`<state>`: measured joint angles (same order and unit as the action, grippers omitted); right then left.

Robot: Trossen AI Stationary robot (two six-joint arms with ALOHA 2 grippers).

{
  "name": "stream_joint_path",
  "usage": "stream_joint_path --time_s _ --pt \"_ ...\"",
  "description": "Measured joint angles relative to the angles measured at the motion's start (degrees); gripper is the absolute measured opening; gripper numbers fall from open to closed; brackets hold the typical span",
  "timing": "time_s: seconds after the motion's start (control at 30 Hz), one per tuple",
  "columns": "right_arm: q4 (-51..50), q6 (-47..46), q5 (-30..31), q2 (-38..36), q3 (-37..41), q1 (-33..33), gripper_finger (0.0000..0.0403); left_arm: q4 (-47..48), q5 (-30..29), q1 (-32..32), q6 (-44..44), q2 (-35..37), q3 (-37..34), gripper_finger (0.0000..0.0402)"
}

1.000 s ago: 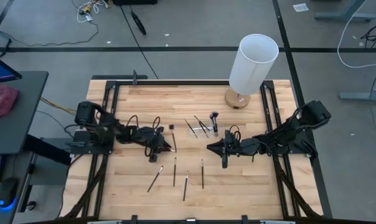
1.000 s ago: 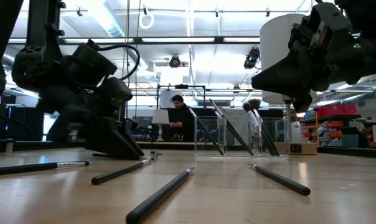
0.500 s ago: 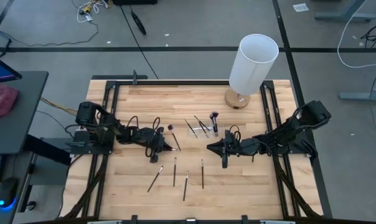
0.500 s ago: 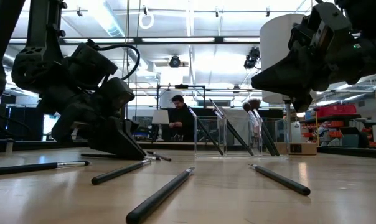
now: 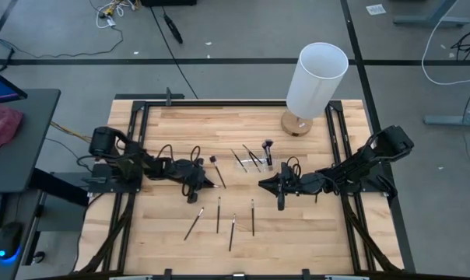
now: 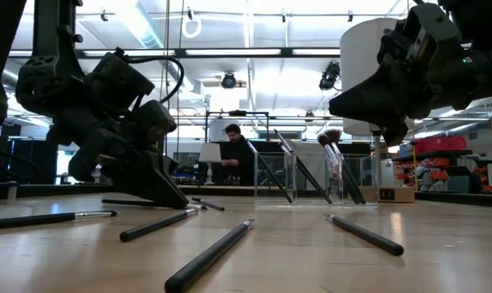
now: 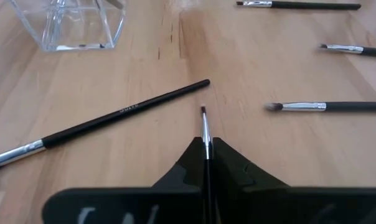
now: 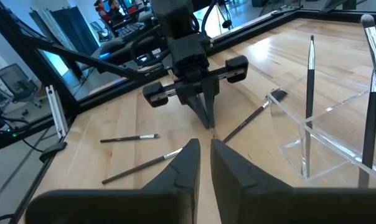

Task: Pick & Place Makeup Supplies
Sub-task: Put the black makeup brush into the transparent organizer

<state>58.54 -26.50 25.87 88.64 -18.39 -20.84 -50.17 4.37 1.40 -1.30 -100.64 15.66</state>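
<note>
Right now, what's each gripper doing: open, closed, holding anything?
Left gripper: closed on a thin makeup brush, low at the table.
Right gripper: fingers slightly apart, holding nothing, hovering above the table.

A: Left hand (image 7: 207,163) is clamped tight on a thin brush (image 7: 205,134), its small dark tip poking out just past the fingertips, low over the wooden surface (image 7: 144,56).

B: And right beside that tip, a long black brush (image 7: 107,120) lies at a slant with its silver collar at the far end.

A: Three more brushes (image 7: 328,107) lie off to one side, well apart. The clear holder (image 7: 70,25) sits at the corner.
</note>
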Motion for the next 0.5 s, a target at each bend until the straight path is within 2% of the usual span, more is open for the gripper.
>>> stream_joint_path --time_s 0.5 --pt "0.0 0.5 0.0 0.0 0.0 0.0 0.0043 -0.2 -1.9 1.5 -2.6 2.5 -0.1 0.0006"
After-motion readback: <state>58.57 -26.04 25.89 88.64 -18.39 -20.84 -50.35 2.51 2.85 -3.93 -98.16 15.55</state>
